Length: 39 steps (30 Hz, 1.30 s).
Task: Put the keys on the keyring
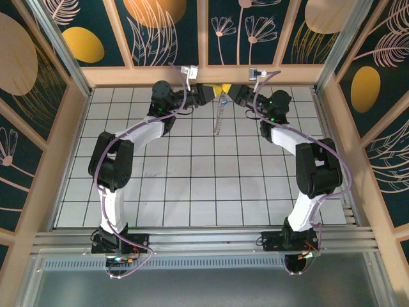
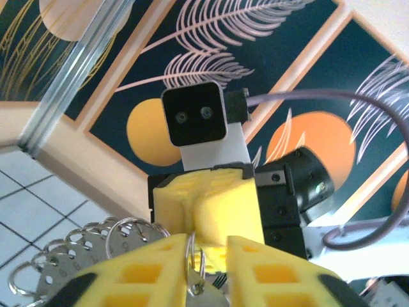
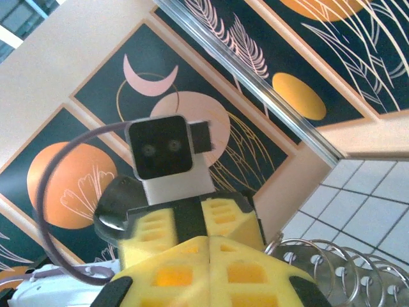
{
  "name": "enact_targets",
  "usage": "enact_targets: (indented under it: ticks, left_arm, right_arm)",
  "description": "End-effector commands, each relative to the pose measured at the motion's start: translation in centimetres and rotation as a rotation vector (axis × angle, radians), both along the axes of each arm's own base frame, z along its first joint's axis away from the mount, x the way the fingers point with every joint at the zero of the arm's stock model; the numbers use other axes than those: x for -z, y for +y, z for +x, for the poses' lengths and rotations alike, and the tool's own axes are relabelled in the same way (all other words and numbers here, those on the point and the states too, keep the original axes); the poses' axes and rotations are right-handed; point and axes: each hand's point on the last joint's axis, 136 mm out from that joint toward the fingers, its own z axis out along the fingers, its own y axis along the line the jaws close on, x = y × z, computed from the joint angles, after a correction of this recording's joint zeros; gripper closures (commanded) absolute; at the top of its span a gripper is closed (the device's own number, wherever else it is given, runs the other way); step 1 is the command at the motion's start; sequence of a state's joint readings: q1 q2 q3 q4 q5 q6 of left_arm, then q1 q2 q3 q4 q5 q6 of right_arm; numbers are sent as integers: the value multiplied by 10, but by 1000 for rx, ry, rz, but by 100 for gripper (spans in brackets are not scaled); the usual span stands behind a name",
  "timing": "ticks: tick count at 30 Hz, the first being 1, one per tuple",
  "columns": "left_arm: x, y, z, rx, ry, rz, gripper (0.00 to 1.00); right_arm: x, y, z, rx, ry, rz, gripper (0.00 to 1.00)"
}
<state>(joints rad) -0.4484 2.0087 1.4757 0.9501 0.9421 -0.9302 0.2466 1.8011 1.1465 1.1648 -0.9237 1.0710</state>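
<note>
From their bases at the near edge of the white tiled surface, the left arm and right arm curve outward and meet at the middle of the far edge. There the left gripper has its yellow fingers narrowly parted, with 1 thin wire loop standing in the gap. Facing it tip to tip, the right gripper has its fingers pressed closed; what they pinch cannot be told. The keyring trails from that meeting point over the tiles toward the near edge.
</note>
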Motion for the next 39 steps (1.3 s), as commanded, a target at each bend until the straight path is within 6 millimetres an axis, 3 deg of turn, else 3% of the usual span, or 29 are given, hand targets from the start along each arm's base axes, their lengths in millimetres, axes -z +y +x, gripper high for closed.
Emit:
enact_targets:
  ticks: [1,6,11,14,20,39]
  left_arm:
    - [-42,1,-21,12,-159,7,65]
    - [-45,10,-16,-5,-188,65,54]
    - [-38,15,-10,7,-197,134,51]
    - [-34,19,-6,30,-194,160,51]
    - [-26,18,-12,104,-178,197,61]
    - [2,8,-13,160,-113,209,65]
  right_arm:
    - [-2,-8,-3,-29,-67,-39,100]
    - [2,-14,-3,-73,-96,-114,100]
    - [7,-10,-5,-147,-144,-221,100]
    - [8,-8,-7,-198,-178,-271,100]
    - [5,-5,-2,-221,-179,-288,100]
    - [-7,10,-12,-247,-204,-271,100]
